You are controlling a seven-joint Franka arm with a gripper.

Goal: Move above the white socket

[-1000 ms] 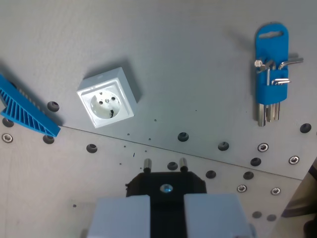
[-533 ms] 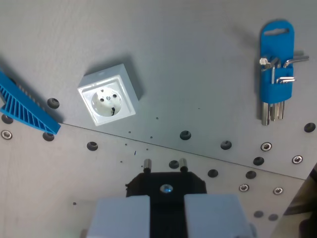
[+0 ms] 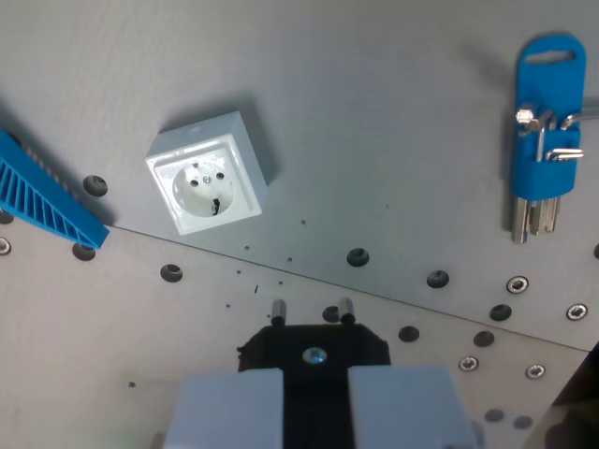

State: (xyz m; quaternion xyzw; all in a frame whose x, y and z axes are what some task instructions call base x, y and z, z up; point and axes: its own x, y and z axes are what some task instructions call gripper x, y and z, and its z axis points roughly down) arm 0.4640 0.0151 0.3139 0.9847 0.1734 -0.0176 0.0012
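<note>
Wrist view: the white socket (image 3: 205,185) sits on the grey counter (image 3: 374,112), a square box turned a little askew, its round face with 2 holes pointing up at the camera. It lies up and toward the wrist view's left of the pincer (image 3: 314,398), well apart from it.

The pincer fills the bottom middle of the frame, 2 pale grey fingers (image 3: 234,410) closed on a black plug (image 3: 314,348). The plug's 2 metal pins (image 3: 278,310) stick out toward the top of the picture, clear of the socket.

Toward the wrist view's left of the socket, a blue ribbed part (image 3: 42,198) runs slantwise to the frame edge, near the socket but not touching it. Far toward the wrist view's right of the socket, at the upper edge, a blue holder (image 3: 547,122) carries a set of metal hex keys (image 3: 535,215), whose ends poke out below it.

Below the socket a seam (image 3: 393,297) crosses the counter slantwise, with dark holes (image 3: 357,256) and bolt heads (image 3: 517,284) scattered along it.
</note>
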